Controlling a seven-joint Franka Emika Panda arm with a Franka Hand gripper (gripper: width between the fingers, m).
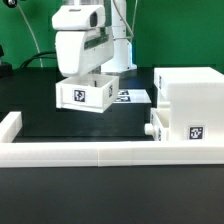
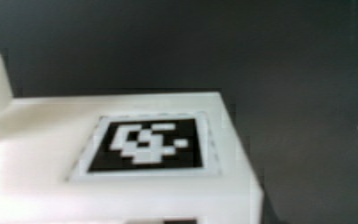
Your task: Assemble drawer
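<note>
A small white drawer tray [image 1: 83,93] with a black-and-white tag on its front hangs under my gripper [image 1: 82,76], a little above the black table at the exterior view's left centre. The gripper is shut on the tray's top edge, and its fingers are mostly hidden by the tray. In the wrist view the tray's tagged face [image 2: 149,143] fills the lower left of the frame, very close. The large hollow white box [image 1: 192,92] stands at the exterior view's right. A second knobbed tray [image 1: 178,127] sits at the box's base, its knob [image 1: 150,128] pointing to the exterior view's left.
The marker board [image 1: 132,97] lies flat behind the held tray. A low white wall [image 1: 90,152] runs along the table's front, with an upright end at the exterior view's left [image 1: 10,125]. Black table surface [image 1: 100,125] lies between the tray and the wall.
</note>
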